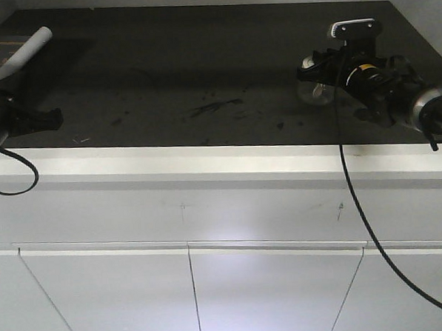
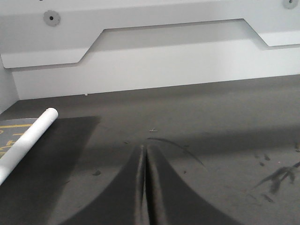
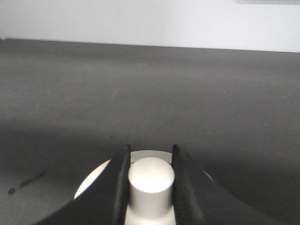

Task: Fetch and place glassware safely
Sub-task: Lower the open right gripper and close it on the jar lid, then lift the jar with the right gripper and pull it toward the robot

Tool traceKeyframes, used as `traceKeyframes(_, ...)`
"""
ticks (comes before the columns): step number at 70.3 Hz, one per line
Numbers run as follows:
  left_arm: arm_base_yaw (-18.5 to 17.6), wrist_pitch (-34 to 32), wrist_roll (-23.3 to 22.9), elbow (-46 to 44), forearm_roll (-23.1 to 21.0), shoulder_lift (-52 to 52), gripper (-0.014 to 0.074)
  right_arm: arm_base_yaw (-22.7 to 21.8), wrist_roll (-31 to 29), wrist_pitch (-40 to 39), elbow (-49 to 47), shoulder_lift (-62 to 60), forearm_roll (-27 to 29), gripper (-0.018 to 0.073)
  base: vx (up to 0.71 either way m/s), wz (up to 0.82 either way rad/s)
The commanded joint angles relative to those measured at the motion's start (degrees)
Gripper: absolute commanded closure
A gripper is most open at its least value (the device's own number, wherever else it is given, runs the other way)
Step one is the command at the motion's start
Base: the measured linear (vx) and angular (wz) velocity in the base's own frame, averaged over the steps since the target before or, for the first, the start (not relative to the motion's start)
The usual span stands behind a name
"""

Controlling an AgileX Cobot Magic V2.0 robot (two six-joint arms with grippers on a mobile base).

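Dark countertop (image 1: 164,79) bears everything: your right gripper (image 3: 150,150) is pinched on the round knob (image 3: 151,180) of the cream-white lid (image 3: 93,183) capping the small squat clear glass jar (image 1: 311,94) at the countertop's right. Lift straight, slowly; the lid may part. Your left gripper (image 2: 144,157) is closed, empty.

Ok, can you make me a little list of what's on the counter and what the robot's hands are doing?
jar: right side of the dark counter
right hand: closed on the jar's lid knob
left hand: closed, holding nothing
paper roll: lying down at the back left
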Motion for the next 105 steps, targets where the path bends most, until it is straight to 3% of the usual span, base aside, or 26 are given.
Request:
traceKeyframes(1, 0.2, -4.2, -0.2, -1.3, -0.6, -2.1, 0.0603, 0.3, 0.2, -1.7, -1.3, -7.6, -1.4, 0.0563, 0.0, 0.0)
traceKeyframes(30, 0.2, -5.0, -0.6, -1.3, -0.6, -2.5, 0.0603, 4.4, 0.6, 1.1, 17.5, -26.8, -3.6, 0.0563, 0.0, 0.0)
traceKeyframes(53, -0.2, 1.9, -0.8, -1.3, -0.1, -8.9, 0.0603, 4.6, 0.9, 1.1, 35.9, -46.6, -3.5, 0.0563, 0.0, 0.0)
traceKeyframes(65, -2.3, 7.7, -1.0, -1.1, 5.9, -13.0, 0.0603, 4.6, 1.0, -2.8, 46.5, -56.3, -3.5, 0.0563, 0.0, 0.0)
traceKeyframes(89, -5.6, 0.1, -12.6, 12.2, 16.6, -22.5, 0.0603, 4.6, 3.8, -9.1, 64.9, -69.3, -3.8, 0.0563, 0.0, 0.0)
traceKeyframes(98, -5.6, 0.1, -16.0, 16.5, 19.7, -25.6, 0.0603, 5.0, 6.7, -12.4, 67.9, -70.6, -9.4, 0.0563, 0.0, 0.0)
traceKeyframes(105, -5.6, 0.1, -18.7, 19.2, 22.6, -27.9, 0.0603, 7.7, 9.6, -12.0, 67.9, -70.7, -14.6, 0.0563, 0.0, 0.0)
